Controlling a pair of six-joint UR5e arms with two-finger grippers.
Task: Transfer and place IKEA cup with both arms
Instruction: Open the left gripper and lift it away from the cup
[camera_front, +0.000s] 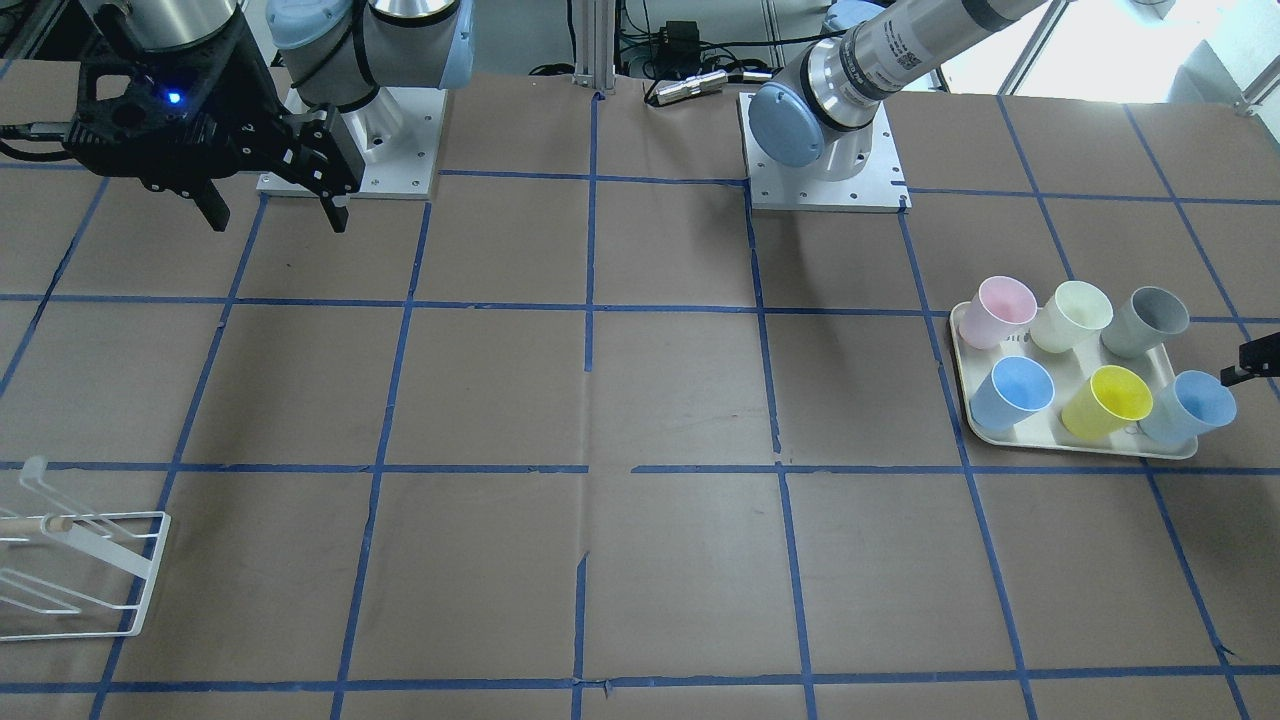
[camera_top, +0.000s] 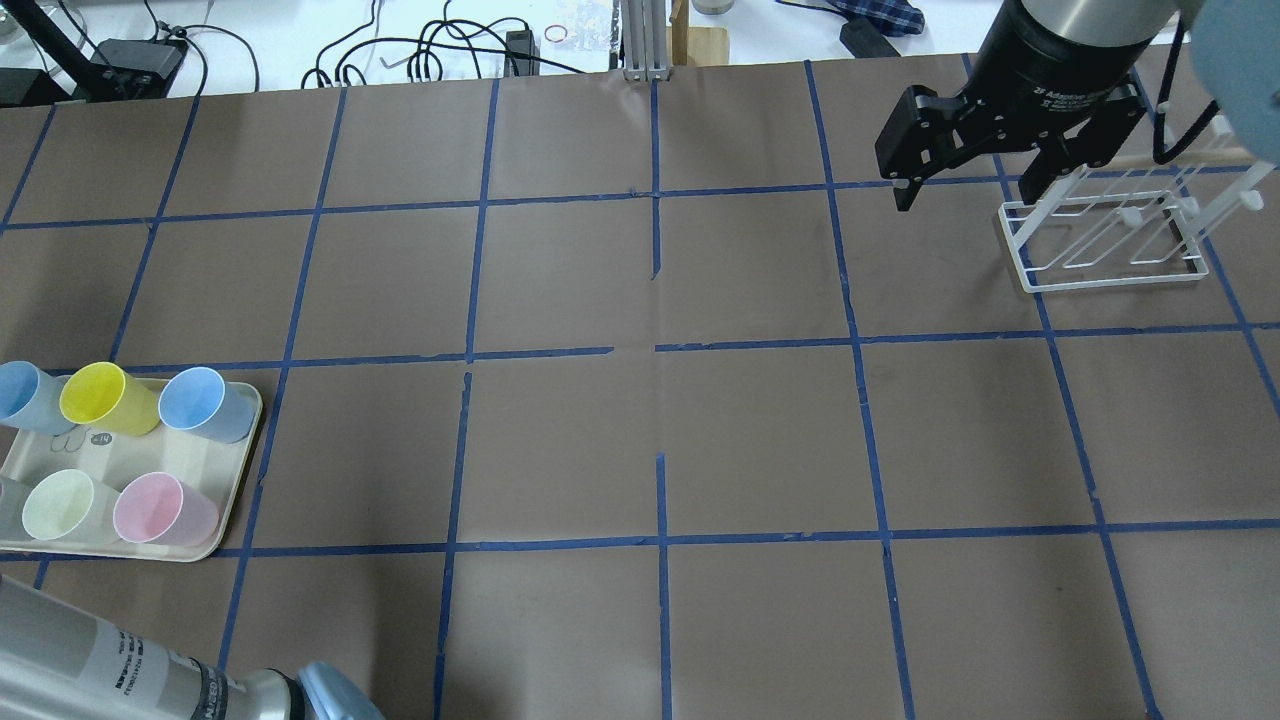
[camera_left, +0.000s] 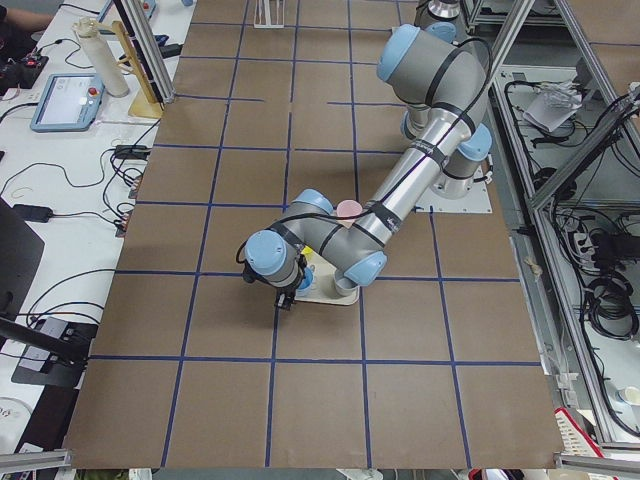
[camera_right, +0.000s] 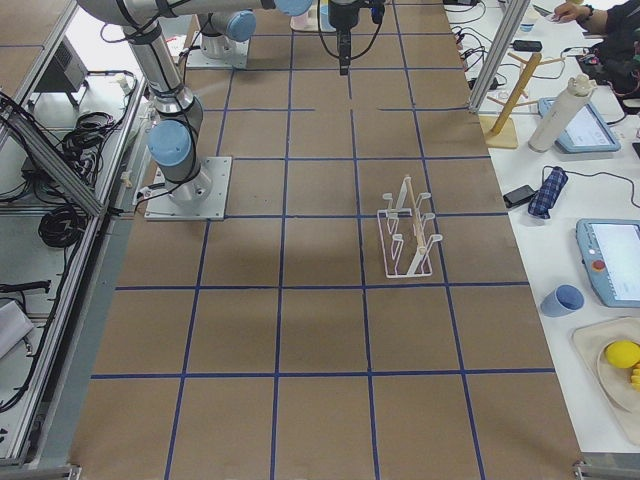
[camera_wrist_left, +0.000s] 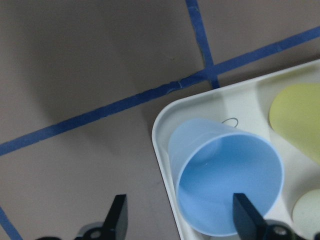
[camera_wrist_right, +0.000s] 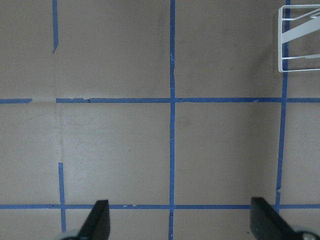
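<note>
At the tray's (camera_wrist_left: 165, 125) corner, the cup (camera_wrist_left: 225, 185) stands upright beneath the left gripper (camera_wrist_left: 180, 217), whose 2 fingers are apart and hold nothing: 1 overlaps the cup's mouth, 1 hangs over the table (camera_wrist_left: 75, 75). A yellow cup (camera_wrist_left: 300, 120) stands just beside. Far across, the right gripper (camera_front: 277, 215) hangs spread wide, empty, apart from the rack (camera_top: 1100, 240).

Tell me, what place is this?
Probably a robot lab. The left arm and right arm are bolted to a table taped into a blue grid, a tray holds coloured cups, and a control tablet and cables lie on a side bench.
</note>
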